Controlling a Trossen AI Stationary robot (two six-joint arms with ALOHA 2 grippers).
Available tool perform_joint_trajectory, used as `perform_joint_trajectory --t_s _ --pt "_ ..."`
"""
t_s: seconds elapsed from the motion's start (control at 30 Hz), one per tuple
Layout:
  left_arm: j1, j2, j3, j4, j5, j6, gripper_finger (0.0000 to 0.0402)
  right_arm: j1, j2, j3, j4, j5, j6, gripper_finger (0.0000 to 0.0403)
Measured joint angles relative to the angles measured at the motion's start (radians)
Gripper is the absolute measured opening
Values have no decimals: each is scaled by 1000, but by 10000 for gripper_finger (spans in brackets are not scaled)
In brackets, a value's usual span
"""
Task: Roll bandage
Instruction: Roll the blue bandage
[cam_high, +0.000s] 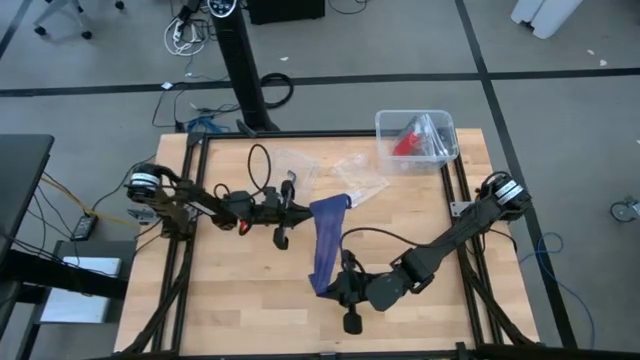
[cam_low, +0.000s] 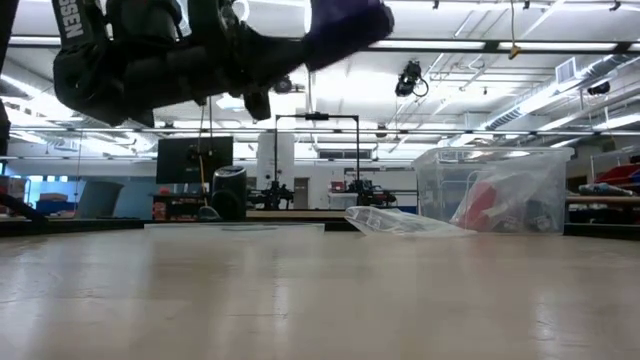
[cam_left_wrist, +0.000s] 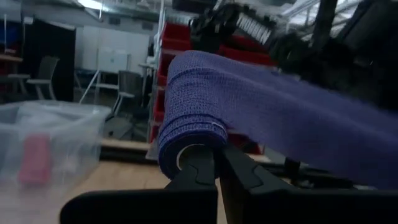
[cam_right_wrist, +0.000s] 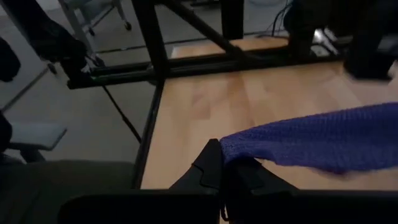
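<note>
The bandage (cam_high: 326, 245) is a navy-blue strip hanging in the air over the table's middle, running from far to near. Its far end is wound into a small roll (cam_left_wrist: 189, 115), and my left gripper (cam_high: 303, 208) is shut on it, reaching in from the table's left. The near, flat end (cam_right_wrist: 298, 140) is in my right gripper (cam_high: 336, 287), which is shut and reaches in from the right. The low view shows the bandage (cam_low: 345, 25) high above the tabletop. My left gripper meets the roll at its underside, beside the open core (cam_left_wrist: 186, 155), with both fingertips shut together there. The fingers come about level from the table's left, and they hide what exactly lies between them. The roll is lifted clear, and the strip leads off it toward my right gripper. My right gripper pinches the strip's free end at its corner (cam_right_wrist: 231, 148) between the two fingertips. The fingers slant down from the table's right and lie roughly across the strip. That end is held clear of the wood, and the strip runs away from it with little sag.
A clear plastic bin (cam_high: 440, 150) holding a red item stands at the far right corner. Clear plastic bags (cam_high: 362, 178) (cam_high: 292, 162) lie on the far half of the table. Black frame rails (cam_high: 195, 200) run along the table's left and right sides.
</note>
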Motion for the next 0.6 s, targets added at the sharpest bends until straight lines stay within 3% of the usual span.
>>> perform_joint_trajectory --t_s 0.27,0.6 --pt "40 -85 -12 -4 61 10 3 17 4 -1 -9 -34 25 0" --pt "58 -178 -12 -7 176 -36 3 8 -9 0 -115 16 50 2"
